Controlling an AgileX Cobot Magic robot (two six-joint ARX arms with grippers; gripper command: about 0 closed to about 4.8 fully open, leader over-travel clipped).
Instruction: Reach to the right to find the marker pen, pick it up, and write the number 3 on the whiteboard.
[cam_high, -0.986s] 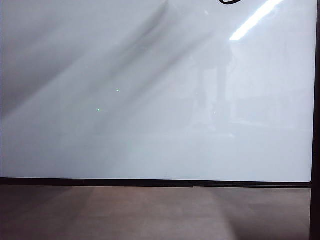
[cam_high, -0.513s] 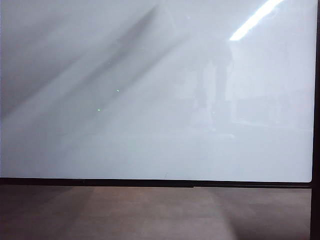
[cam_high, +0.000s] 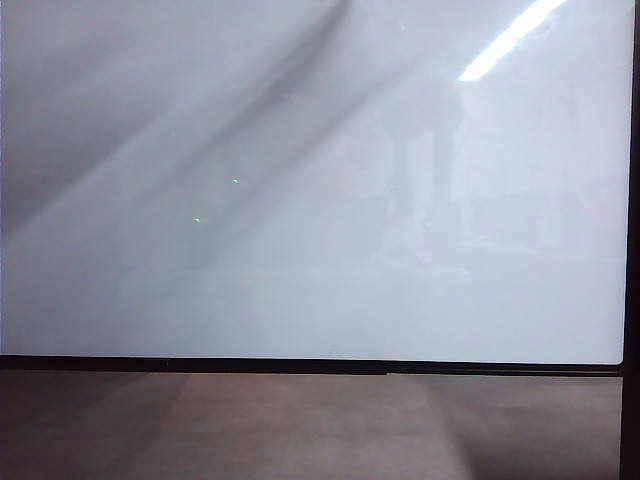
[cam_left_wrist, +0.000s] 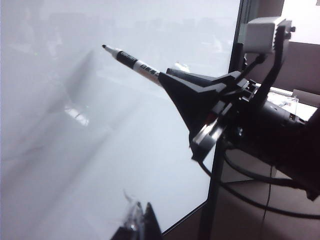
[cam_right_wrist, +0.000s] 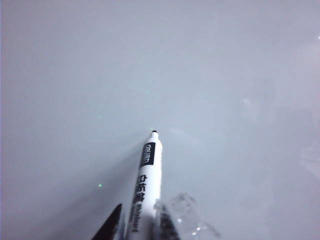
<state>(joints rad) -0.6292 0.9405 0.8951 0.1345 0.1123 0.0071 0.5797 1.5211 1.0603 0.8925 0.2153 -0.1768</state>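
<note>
The whiteboard fills the exterior view, glossy white with a thin black frame; neither gripper shows there. In the left wrist view my right gripper is shut on the marker pen, whose dark tip points at the whiteboard. The right wrist view shows the marker pen between the two fingers of my right gripper, its tip very close to the whiteboard; I cannot tell whether it touches. My left gripper hangs over the board near its edge, shut and holding nothing. The number 3 is out of view.
Brown-grey floor lies below the board's lower frame. In the left wrist view the board's side frame runs past the right arm, with its grey camera box and black cables beyond the board's edge.
A black curved shape at the exterior view's top edge has gone out of view. The dark diagonal shadow on the board has shifted slightly. The board's surface looks the same.
</note>
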